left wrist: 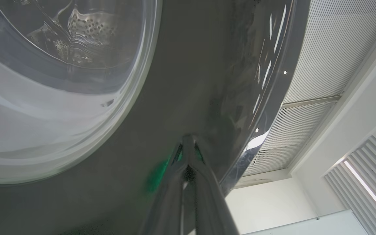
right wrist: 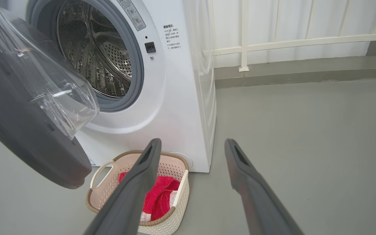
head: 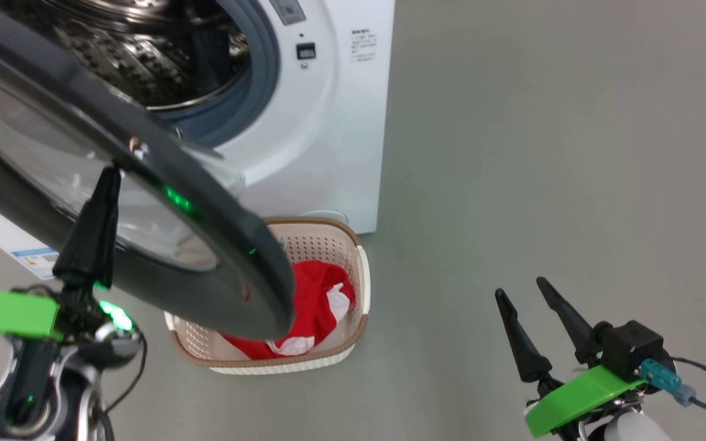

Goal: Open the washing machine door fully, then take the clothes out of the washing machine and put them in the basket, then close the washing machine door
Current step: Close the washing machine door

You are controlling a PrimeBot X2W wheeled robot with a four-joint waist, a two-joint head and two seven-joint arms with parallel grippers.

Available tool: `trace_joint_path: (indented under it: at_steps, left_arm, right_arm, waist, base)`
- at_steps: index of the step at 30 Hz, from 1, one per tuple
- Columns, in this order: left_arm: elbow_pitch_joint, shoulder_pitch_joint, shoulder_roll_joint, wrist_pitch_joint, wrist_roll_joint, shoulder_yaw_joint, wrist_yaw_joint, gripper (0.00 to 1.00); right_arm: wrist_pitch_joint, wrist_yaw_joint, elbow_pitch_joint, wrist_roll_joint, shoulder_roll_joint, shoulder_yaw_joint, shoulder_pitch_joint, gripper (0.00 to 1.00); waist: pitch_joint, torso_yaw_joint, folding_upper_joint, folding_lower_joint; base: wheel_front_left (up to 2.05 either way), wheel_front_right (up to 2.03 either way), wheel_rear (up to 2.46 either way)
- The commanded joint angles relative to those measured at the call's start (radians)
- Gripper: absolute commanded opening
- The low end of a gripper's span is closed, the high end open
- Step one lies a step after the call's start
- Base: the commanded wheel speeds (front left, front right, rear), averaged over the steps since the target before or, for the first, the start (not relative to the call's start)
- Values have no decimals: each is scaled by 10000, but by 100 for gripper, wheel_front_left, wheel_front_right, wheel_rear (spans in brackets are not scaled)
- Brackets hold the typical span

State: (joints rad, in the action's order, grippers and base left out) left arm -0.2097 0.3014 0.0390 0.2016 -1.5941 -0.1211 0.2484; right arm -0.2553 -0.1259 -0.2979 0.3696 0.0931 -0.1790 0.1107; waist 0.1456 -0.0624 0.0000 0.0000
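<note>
Head view, left tool [head: 108, 177]: closed with nothing between the fingers; the tips touch the outer black rim of the washing machine door [head: 218, 245].
Right tool [head: 520, 288]: open wide and empty, well apart to the right of the door, above the floor.
Door from my left tool: straight ahead of the tips. It stands half swung out, and the glass bowl faces the drum.
Door's lie: it is round, so it has no true long axis. Its flat face runs from left of my tool to the free edge at the right, which is over the basket [head: 362, 275].
Clothes [head: 313, 294]: in the basket, lower right of my left tool, just in front of the washing machine [head: 328, 122].
Drum: looks empty, as far as I can see.
Nearer arm: the left one.
Coming move, my judgement: push forward through the rim, towards the machine front.
</note>
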Motion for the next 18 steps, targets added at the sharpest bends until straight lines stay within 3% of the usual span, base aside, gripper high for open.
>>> trace_joint_path:
  at_steps: [1, 18]
  left_arm:
    - [-143, 530, 115, -14, -77, -133, -153, 0]
    - [2241, 3073, 113, -775, -339, 523, -764, 0]
  right_arm:
    - [-65, -48, 290, 41, 111, -212, 425, 100]
    - [-65, -48, 438, -47, 280, -59, 547, 100]
  waist:
    - [218, -179, 0, 0]
    - [1039, -341, 0, 0]
  base:
    - [0, 0, 0]
    - [0, 0, 0]
